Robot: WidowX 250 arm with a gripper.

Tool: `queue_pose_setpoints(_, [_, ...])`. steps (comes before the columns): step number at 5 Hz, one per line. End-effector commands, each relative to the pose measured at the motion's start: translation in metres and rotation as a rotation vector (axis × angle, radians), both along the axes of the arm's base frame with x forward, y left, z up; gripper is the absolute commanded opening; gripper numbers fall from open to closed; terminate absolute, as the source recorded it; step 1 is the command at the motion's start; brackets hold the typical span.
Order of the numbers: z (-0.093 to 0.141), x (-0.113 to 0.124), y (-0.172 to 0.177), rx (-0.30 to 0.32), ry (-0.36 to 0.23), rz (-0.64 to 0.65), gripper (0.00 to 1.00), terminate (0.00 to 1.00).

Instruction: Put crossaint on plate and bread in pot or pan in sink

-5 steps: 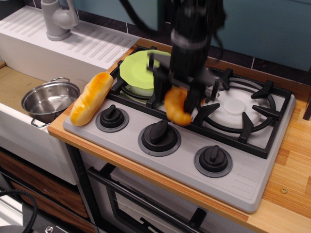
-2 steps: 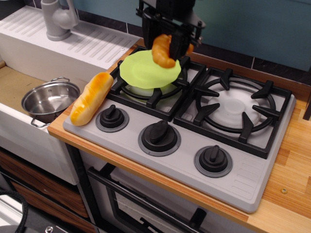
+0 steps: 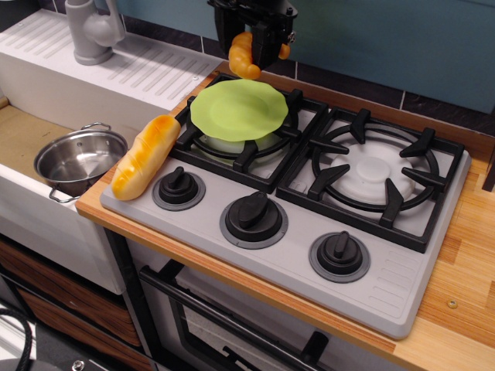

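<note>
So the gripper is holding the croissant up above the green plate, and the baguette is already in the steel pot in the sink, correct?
Not quite. The gripper does hold the croissant above the plate, but the baguette lies on the stove's left edge, outside the pot, which sits empty in the sink. The observation.image view shows it.

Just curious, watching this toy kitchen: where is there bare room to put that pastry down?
The round lime-green plate on the left burner is bare. The right burner grate is free too. The shiny steel pot in the sink looks empty. The stove's left edge is crowded: the long yellow baguette lies beside the black knobs.
</note>
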State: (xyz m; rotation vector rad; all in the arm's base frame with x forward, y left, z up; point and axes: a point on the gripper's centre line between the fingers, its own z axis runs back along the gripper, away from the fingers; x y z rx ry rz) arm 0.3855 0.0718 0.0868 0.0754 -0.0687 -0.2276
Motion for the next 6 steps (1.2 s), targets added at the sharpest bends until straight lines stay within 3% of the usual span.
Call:
queue_pose_setpoints(1, [0.010, 0.003, -0.002, 0.007, -0.054, 0.028, 0.00, 0.00])
queue_pose_setpoints(3, [-0.002, -0.017, -0.019, -0.002, -0.075, 0.069, 0.00, 0.00])
queue_pose_setpoints(4, [-0.007, -0.023, -0.028, 0.001, -0.087, 0.080, 1.00, 0.00])
queue_pose_setpoints(6, [0.003, -0.036, -0.034, 0.008, -0.072, 0.090, 1.00, 0.00])
